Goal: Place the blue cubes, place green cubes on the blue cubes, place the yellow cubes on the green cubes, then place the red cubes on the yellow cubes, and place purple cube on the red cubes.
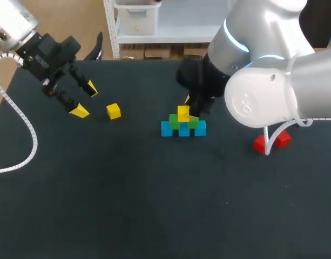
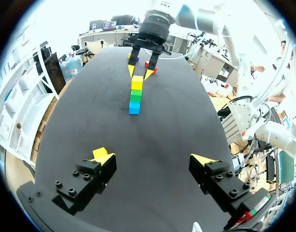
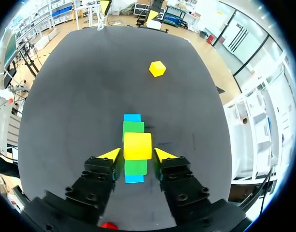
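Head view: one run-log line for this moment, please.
stack: placed yellow cube on green cubes on blue cubes | right gripper: open, straddling it | left gripper: open, empty | loose yellow cube, red cubes: on table

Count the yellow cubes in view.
2. One yellow cube sits atop the green cubes, at the right end effector; the other lies loose near the left end effector. More could hide behind the right arm.

Wide-spread left end effector (image 2: 152,164); well ahead, blue-green-yellow cube stack (image 2: 135,94) under right end effector (image 2: 140,74).

Matt black table (image 1: 100,205), smooth yellow cube (image 1: 113,111), glossy right arm (image 1: 262,97)
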{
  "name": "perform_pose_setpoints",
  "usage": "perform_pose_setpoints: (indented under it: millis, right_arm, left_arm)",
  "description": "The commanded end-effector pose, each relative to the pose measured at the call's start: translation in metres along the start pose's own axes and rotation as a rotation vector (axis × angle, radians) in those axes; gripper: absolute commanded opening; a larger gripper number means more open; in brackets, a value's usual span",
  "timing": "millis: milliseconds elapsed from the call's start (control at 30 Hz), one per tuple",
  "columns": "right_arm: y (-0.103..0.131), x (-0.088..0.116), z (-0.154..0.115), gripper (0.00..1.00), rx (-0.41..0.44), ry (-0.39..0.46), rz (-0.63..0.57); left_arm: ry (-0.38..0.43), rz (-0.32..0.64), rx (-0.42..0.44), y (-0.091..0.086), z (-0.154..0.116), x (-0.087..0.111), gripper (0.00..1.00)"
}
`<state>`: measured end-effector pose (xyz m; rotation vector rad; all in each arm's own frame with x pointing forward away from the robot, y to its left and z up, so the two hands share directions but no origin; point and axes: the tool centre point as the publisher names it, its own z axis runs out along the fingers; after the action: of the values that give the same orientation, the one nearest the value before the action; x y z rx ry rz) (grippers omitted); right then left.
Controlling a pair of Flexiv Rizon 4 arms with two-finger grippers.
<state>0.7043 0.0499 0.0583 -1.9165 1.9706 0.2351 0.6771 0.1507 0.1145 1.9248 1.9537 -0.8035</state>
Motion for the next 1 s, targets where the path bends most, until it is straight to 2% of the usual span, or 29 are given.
perform_pose_setpoints:
  millis: [33,67,100,133,333,500,533,733,900,967,1000]
  right_arm:
    - [0.001,0.001,-0.001,0.62,0.000,-0.002,-0.001]
    - [0.001,0.001,-0.001,0.69,0.000,-0.002,-0.001]
    - [0.001,0.001,-0.001,0.90,0.000,-0.003,-0.001]
    - [0.001,0.001,-0.001,1.00,0.001,-0.003,-0.001]
    - [0.000,0.006,-0.006,1.00,0.009,-0.008,0.006]
    - [-0.002,0.015,-0.019,1.00,0.004,-0.035,-0.047]
    - [-0.003,0.017,-0.022,0.91,0.003,-0.033,-0.052]
    - [-0.006,0.035,-0.036,0.91,0.001,-0.022,-0.078]
    - [-0.009,0.053,-0.048,0.75,-0.006,-0.022,-0.128]
    - [-0.012,0.061,-0.053,0.72,-0.010,-0.029,-0.168]
    - [-0.013,0.066,-0.056,0.63,-0.014,-0.034,-0.192]
  left_arm:
    - [0.000,0.002,0.001,0.001,0.000,0.000,1.00]
    - [0.000,0.002,0.001,0.001,0.000,0.000,1.00]
    - [0.000,0.002,0.001,0.001,0.000,0.000,1.00]
    - [0.000,0.002,0.001,0.001,0.000,0.000,1.00]
    - [0.000,0.002,0.001,0.001,0.000,0.000,1.00]
    - [0.000,0.002,0.001,0.001,0.000,0.000,1.00]
    - [0.000,0.002,0.001,0.001,0.000,0.000,1.00]
    - [0.000,0.002,0.001,0.001,0.000,0.000,1.00]
    - [0.000,0.002,0.001,0.001,0.000,0.000,1.00]
    - [0.000,0.002,0.001,0.001,0.000,0.000,1.00]
    - [0.000,0.002,0.001,0.001,0.000,0.000,1.00]
